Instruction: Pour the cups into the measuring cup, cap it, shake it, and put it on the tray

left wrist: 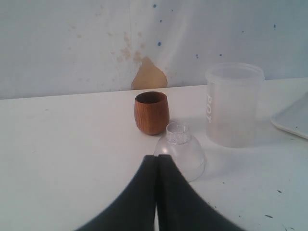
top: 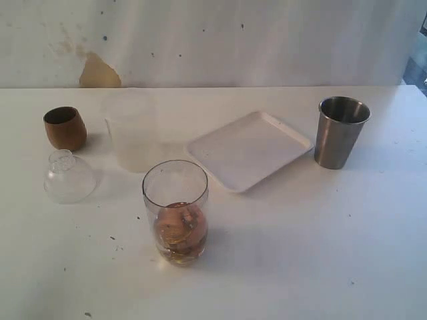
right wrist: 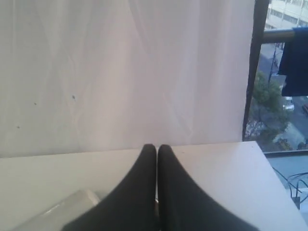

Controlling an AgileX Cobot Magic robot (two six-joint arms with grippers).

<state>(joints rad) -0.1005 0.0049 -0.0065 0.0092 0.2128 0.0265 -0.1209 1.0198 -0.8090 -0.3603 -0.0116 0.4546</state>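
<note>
The clear measuring cup (top: 175, 213) stands upright at the front centre with brownish contents in its bottom. The brown wooden cup (top: 65, 128) sits at the far left, and the steel tumbler (top: 341, 132) stands at the right. The white tray (top: 249, 149) lies flat between them. Neither arm shows in the exterior view. In the left wrist view my left gripper (left wrist: 157, 157) is shut and empty, well short of the clear dome lid (left wrist: 180, 149), with the wooden cup (left wrist: 151, 112) beyond. My right gripper (right wrist: 157, 146) is also shut on nothing, over bare table.
A frosted translucent cup (top: 133, 133) stands behind the measuring cup, with the dome lid (top: 69, 177) to its left. A white wall backs the table. The right wrist view shows the table's far corner (right wrist: 252, 144) and a window beside it.
</note>
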